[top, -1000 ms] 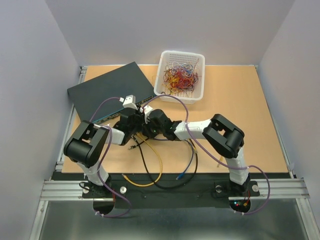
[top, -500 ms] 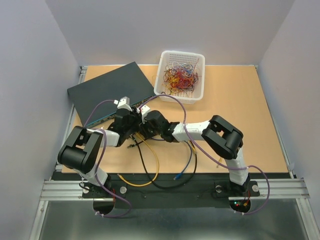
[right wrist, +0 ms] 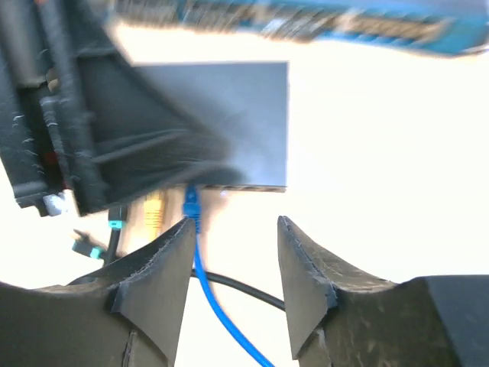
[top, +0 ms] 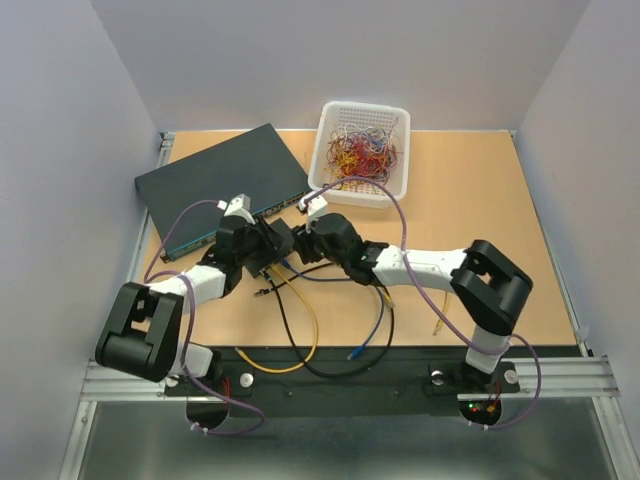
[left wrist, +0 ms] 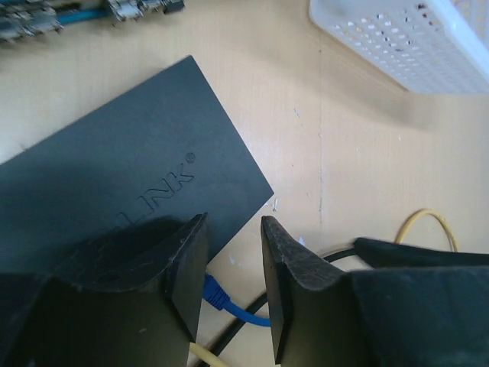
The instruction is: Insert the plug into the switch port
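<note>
The small black switch (left wrist: 130,176) lies flat on the table, with its port row along the edge that faces my grippers. A blue plug (right wrist: 190,203) sits at that edge in a switch port (right wrist: 200,186), and its blue cable (right wrist: 221,306) trails back along my right gripper's left finger. My right gripper (right wrist: 235,222) stands open just behind the plug and holds nothing. My left gripper (left wrist: 233,223) is open over the switch's near corner, one finger above the box and the blue plug (left wrist: 216,294) showing in the gap. From above, both grippers (top: 268,240) (top: 298,243) meet over the switch.
The large dark blue-grey box (top: 225,180) lies at the back left. A white basket (top: 362,150) of coloured bands stands behind the right gripper. Yellow (top: 300,320), black (top: 285,315) and blue (top: 385,310) cables sprawl towards the near table edge. A yellow plug (right wrist: 153,208) lies left of the blue one.
My right gripper has opened, let go of the blue cable and drawn back a little; its elbow swung right. The left arm's elbow swung left while its gripper stayed over the switch.
</note>
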